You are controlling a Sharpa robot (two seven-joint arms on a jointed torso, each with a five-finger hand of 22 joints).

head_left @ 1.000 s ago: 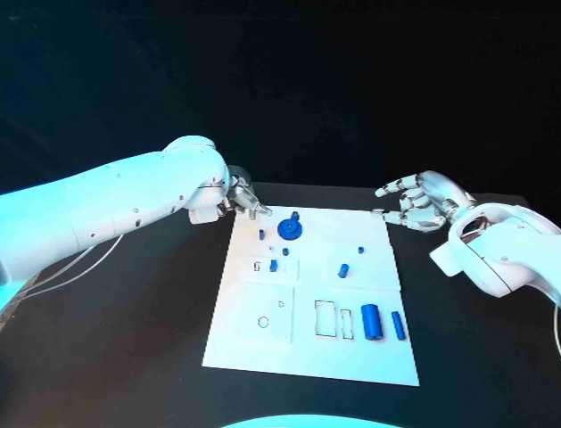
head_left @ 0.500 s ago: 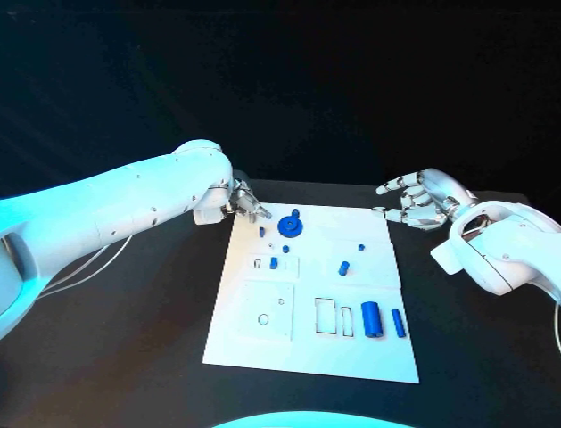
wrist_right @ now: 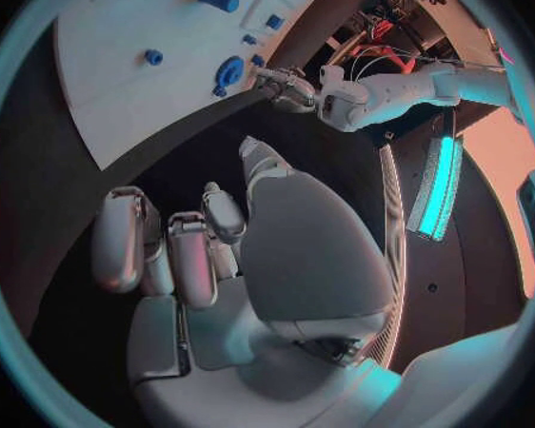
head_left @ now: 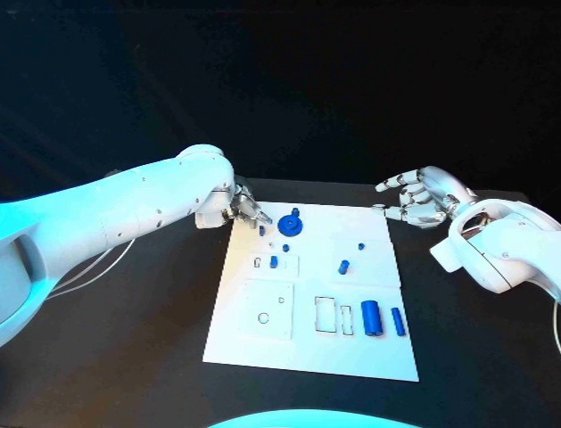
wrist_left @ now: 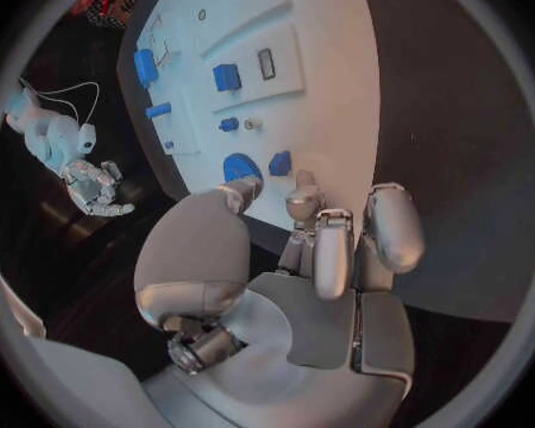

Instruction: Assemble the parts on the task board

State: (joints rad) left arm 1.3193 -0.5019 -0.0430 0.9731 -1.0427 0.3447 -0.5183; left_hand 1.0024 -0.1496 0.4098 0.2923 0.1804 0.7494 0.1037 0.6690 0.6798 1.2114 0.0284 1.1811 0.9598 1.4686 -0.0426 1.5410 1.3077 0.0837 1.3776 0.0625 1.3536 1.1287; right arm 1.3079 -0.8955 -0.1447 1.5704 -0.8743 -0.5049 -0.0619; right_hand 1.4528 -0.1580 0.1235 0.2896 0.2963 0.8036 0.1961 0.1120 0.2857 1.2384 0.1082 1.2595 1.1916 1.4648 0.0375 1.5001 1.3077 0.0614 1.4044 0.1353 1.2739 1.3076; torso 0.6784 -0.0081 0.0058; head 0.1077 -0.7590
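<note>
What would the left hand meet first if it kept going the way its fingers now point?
Probably the white board itself. The left hand points almost straight down at the board's far left corner, though its height above the board is unclear.

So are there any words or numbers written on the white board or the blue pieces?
None that can be read.
The task board bears only thin outlined shapes, no letters or numbers.
The blue parts, such as the round one and the cylinder, look plain.
The left hand and right hand show no labels.
</note>
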